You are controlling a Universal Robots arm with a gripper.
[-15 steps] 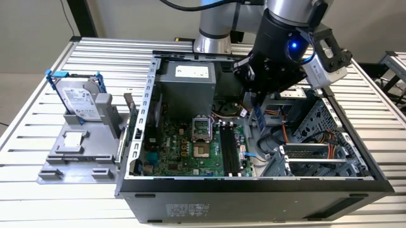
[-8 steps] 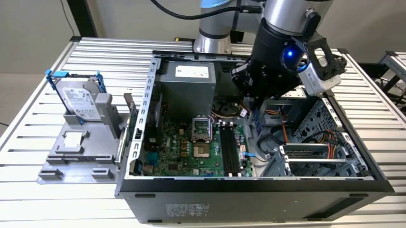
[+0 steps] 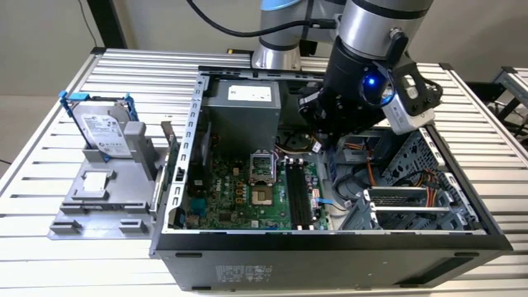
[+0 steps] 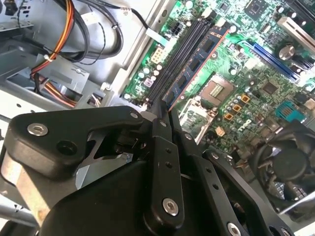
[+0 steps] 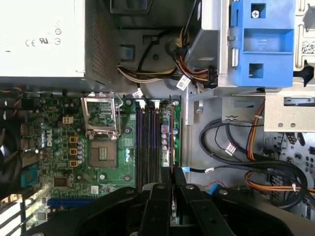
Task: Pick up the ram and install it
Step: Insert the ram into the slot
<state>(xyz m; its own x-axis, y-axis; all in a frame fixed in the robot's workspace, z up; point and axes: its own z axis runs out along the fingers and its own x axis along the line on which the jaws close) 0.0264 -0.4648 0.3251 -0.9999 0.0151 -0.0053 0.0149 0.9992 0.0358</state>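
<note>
My gripper (image 3: 323, 147) reaches down into the open computer case, low over the motherboard (image 3: 239, 198). Both wrist views show its black fingers shut on the middle of the ram (image 4: 197, 64), a thin greenish stick with dark chips standing on its long edge. The ram (image 5: 171, 132) runs in line with the long black slots (image 5: 147, 142). Whether it sits in a slot or just above it, I cannot tell. The gripper (image 5: 173, 172) covers the ram's near end, and in the second wrist view the gripper (image 4: 165, 110) does too.
At the exterior view's left, a hard drive in a blue-handled frame (image 3: 103, 130) stands on a grey fixture. Inside the case are the power supply (image 3: 243, 111), the processor socket (image 5: 103, 147), a blue drive bay (image 5: 256, 44), loose cables (image 5: 256, 162) and a black fan (image 4: 290, 162).
</note>
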